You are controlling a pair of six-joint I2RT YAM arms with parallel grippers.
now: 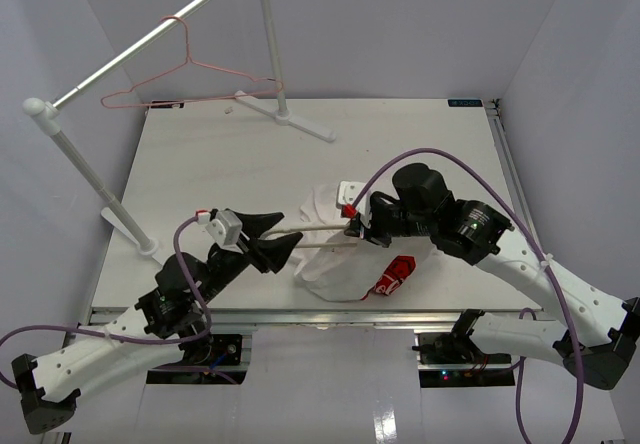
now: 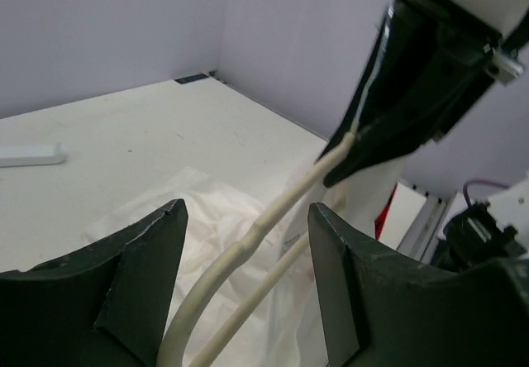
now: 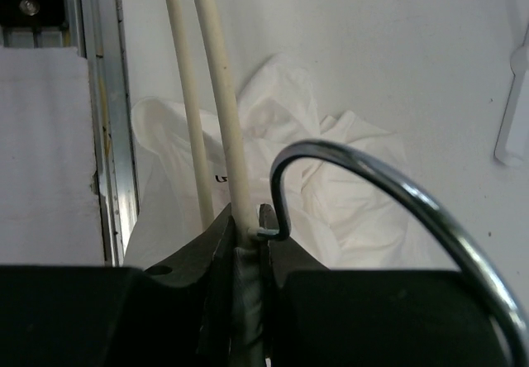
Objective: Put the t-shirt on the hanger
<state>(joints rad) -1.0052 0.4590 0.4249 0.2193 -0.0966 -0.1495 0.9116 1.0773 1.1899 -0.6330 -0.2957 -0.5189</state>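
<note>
Beige hanger (image 1: 315,230) crosswise, hook (image 3: 364,185) rightward

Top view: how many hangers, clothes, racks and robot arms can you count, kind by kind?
Hangers: 2, a pale beige thick-barred hanger and a thin pink-red wire hanger
T-shirts: 1, a white cloth t-shirt with a red patch
Racks: 1, a white metal clothes rail
Robot arms: 2, left arm and right arm
Total: 6

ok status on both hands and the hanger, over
Right hand shut on the hanger by its hook. Left hand open, bars between its fingers. T-shirt partly on the hanger, hanging down by the right hand. Pink hanger far off on the rail.
</note>
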